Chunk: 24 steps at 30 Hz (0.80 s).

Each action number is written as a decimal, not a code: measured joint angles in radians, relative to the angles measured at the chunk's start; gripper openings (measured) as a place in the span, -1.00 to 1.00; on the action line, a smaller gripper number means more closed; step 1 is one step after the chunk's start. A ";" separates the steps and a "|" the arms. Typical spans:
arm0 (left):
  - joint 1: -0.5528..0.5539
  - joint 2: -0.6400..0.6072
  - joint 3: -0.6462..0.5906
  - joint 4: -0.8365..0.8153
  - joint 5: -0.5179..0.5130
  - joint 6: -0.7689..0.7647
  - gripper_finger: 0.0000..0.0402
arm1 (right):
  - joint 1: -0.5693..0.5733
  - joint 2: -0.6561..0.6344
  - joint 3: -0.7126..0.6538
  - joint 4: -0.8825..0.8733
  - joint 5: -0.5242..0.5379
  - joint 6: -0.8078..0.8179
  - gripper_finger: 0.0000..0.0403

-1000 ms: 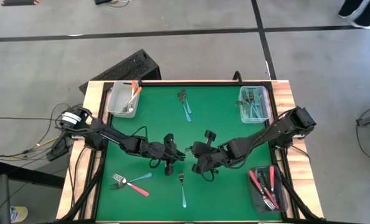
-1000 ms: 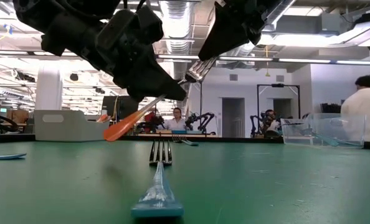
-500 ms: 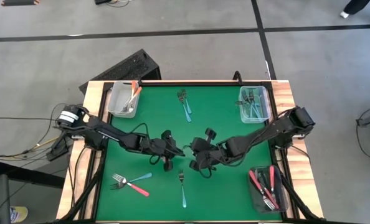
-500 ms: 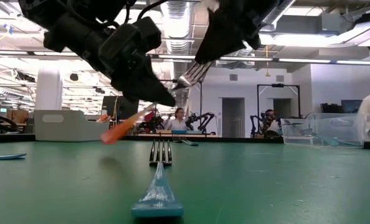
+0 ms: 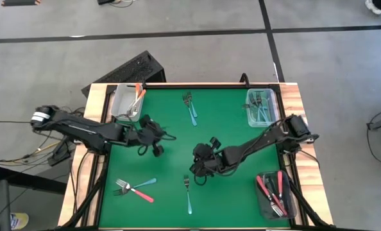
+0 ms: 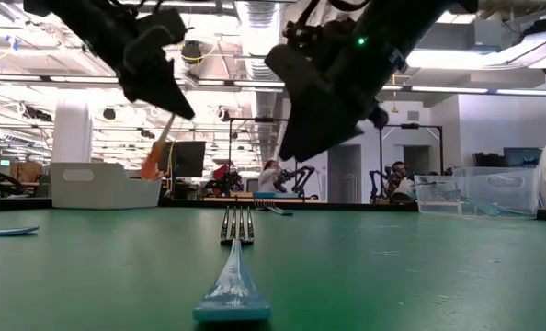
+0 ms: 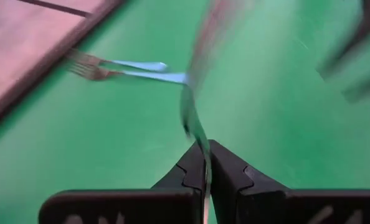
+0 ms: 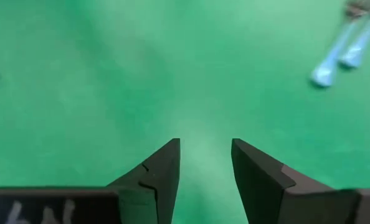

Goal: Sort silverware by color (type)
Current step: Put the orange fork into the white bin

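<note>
My left gripper [image 5: 160, 140] hangs over the table's left half, shut on an orange-handled fork [image 6: 153, 156]. My right gripper [image 5: 197, 172] stands open and empty above the table's middle, a little beyond a blue-handled fork [image 5: 188, 196] that lies flat near the front edge. A blue and a pink-red fork [image 5: 134, 188] lie crossed at the front left. Two blue forks [image 5: 190, 107] lie side by side at the far middle. My left gripper pinches the fork's grey metal part [image 7: 195, 129] between its two fingers [image 7: 228, 171]. The fork runs on ahead of the fingers, roughly along them. It is lifted clear of the table, and its orange handle [image 6: 152, 162] slants down below the gripper.
A grey-white bin [image 5: 118, 106] at the far left holds orange forks. A clear bin [image 5: 276, 102] at the far right holds blue ones. A dark bin [image 5: 262, 196] at the near right holds pink-red ones. The green mat between the loose forks is bare.
My right gripper has opened, let go of the orange fork's tines and sunk toward the table. My left gripper has carried the fork up and toward the table's left edge, and the handle now hangs more steeply.
</note>
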 joint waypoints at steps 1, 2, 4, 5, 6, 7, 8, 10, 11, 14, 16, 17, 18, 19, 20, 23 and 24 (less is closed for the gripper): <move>0.014 -0.033 0.000 -0.020 -0.011 0.000 -1.00 | 0.007 0.014 0.000 0.024 -0.003 -0.002 -0.15; 0.028 -0.064 0.000 -0.042 -0.025 0.001 -1.00 | 0.016 0.026 0.000 0.039 -0.005 -0.002 -0.15; 0.063 -0.119 0.000 -0.067 -0.045 0.001 -1.00 | 0.030 0.045 0.000 0.071 -0.006 -0.002 -0.16; 0.081 -0.146 0.000 -0.087 -0.048 0.001 -1.00 | 0.036 0.052 0.000 0.085 -0.006 -0.001 -0.16; 0.100 -0.170 0.000 -0.109 -0.052 0.001 -1.00 | 0.040 0.061 0.000 0.096 -0.006 -0.001 -0.16; 0.121 -0.192 0.000 -0.117 -0.054 0.000 -1.00 | 0.045 0.064 0.000 0.105 -0.006 -0.001 -0.16; 0.142 -0.214 0.000 -0.125 -0.054 0.000 -1.00 | 0.049 0.066 0.000 0.107 -0.006 -0.001 -0.16; 0.182 -0.248 0.000 -0.157 -0.054 0.000 -1.00 | 0.055 0.066 0.000 0.112 -0.006 -0.001 -0.16; 0.201 -0.263 0.000 -0.162 -0.052 0.001 -1.00 | 0.055 0.065 0.000 0.117 -0.005 -0.001 -0.16; 0.251 -0.303 0.000 -0.176 -0.043 0.012 -1.00 | 0.055 0.065 0.000 0.130 -0.005 -0.002 -0.16; 0.278 -0.324 0.000 -0.182 -0.029 0.014 -1.00 | 0.054 0.065 0.000 0.142 -0.005 -0.007 -0.16; 0.289 -0.334 0.000 -0.184 -0.016 0.015 -1.00 | 0.054 0.065 0.000 0.143 -0.005 -0.008 -0.16; 0.299 -0.342 0.000 -0.190 -0.003 0.019 -1.00 | 0.054 0.065 0.000 0.142 -0.005 -0.008 -0.16; 0.308 -0.349 0.000 -0.191 0.011 0.025 -1.00 | 0.054 0.065 0.000 0.139 -0.005 -0.009 -0.17; 0.314 -0.356 0.000 -0.190 0.021 0.030 -1.00 | 0.053 0.065 0.000 0.139 -0.006 -0.009 -0.16; 0.326 -0.364 0.000 -0.194 0.033 0.040 -1.00 | 0.051 0.065 0.000 0.141 -0.006 -0.009 -0.17; 0.329 -0.366 0.000 -0.199 0.034 0.041 -1.00 | 0.052 0.065 0.000 0.140 -0.006 -0.010 -0.17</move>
